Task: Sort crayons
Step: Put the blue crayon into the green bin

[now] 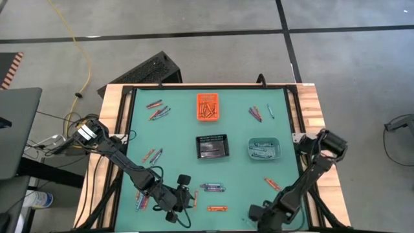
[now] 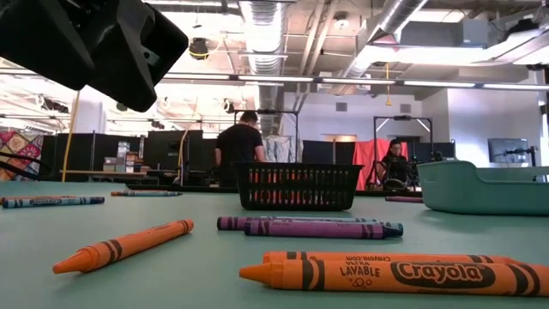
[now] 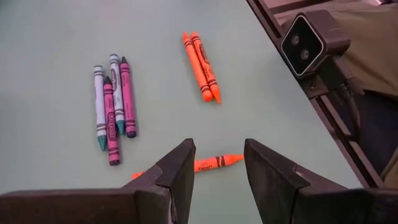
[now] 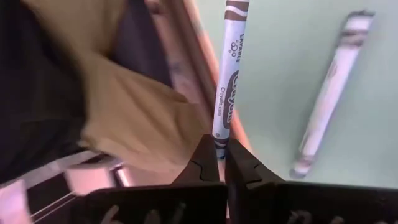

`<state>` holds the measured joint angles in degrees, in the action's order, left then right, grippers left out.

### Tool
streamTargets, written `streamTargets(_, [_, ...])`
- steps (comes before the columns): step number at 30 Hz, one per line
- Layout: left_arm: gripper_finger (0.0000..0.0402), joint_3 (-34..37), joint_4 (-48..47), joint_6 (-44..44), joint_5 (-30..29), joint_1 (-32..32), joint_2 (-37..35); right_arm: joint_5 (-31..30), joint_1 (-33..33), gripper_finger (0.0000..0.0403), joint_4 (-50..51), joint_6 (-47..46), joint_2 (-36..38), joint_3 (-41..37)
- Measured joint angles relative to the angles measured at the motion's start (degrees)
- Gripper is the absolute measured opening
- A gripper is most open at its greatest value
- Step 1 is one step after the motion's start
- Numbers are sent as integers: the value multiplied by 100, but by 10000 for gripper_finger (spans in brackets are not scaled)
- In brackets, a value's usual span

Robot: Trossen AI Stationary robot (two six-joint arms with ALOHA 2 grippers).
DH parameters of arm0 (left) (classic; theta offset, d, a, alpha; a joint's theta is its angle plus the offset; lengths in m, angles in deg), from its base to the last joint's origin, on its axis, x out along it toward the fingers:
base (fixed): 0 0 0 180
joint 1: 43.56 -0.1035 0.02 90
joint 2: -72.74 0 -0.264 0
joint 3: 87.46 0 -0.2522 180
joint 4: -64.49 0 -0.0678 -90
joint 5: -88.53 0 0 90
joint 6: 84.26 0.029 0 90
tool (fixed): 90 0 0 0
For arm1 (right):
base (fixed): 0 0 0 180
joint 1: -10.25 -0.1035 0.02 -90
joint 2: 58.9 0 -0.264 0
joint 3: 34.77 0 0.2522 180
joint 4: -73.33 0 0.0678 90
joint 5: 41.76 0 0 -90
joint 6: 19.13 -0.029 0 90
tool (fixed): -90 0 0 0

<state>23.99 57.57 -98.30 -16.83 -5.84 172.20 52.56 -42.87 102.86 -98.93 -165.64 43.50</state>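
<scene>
Crayons lie scattered on the green table [image 1: 239,77]. My left gripper [image 1: 181,202] hovers open near the front left. Its fingers point down toward a single orange crayon [image 3: 214,163] on the table, without touching it. Beyond that lie a pair of orange crayons [image 3: 202,65] and a bunch of purple and teal crayons [image 3: 112,109]. My right gripper [image 1: 255,213], near the front right edge, is shut on a pale-wrapped crayon [image 4: 225,93]. Another crayon [image 4: 329,93] lies on the table nearby. My right gripper pinches one end of the pale-wrapped crayon [image 4: 219,138] between its two fingertips. The crayon sticks out forward past the fingertips, in line with the fingers. Its far end runs out of the wrist picture, so I cannot tell whether it touches the table.
An orange bin [image 1: 207,107], a black mesh bin [image 1: 212,147] and a teal bin [image 1: 264,149] stand mid-table. More crayons lie at the far left [image 1: 157,110], the far right [image 1: 259,113] and the front middle [image 1: 217,208]. People stand in the room beyond [image 2: 238,146].
</scene>
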Motion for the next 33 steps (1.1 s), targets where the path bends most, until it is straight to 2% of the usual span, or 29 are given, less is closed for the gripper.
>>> streamTargets(3, [130, 0, 25, -16, 5, -9, 0, 32, 79, 3, 500, 128, -114, 226])
streamTargets(8, [130, 0, 23, -15, 3, -7, 0, 34, 199, 3, 651, 375, -120, 275])
streamTargets(15, [130, 0, 10, 39, -2, -9, 0, -102, 395, 3, 1837, 558, 13, 275])
streamTargets(19, [130, 0, -20, 41, -1, -9, 0, -389, 415, 3, 2314, 968, 476, 272])
streamTargets(23, [130, 0, -17, 134, -1, -9, 0, -1008, 553, 3, 2953, 1405, 1262, 275])
streamTargets(28, [130, 0, 23, 176, 1, -63, 0, -1709, 1187, 3, 4647, 1999, 2095, 281])
streamTargets(33, [130, 0, 18, 114, 64, -67, 0, -1977, 2143, 3, 5690, 3362, 2349, 278])
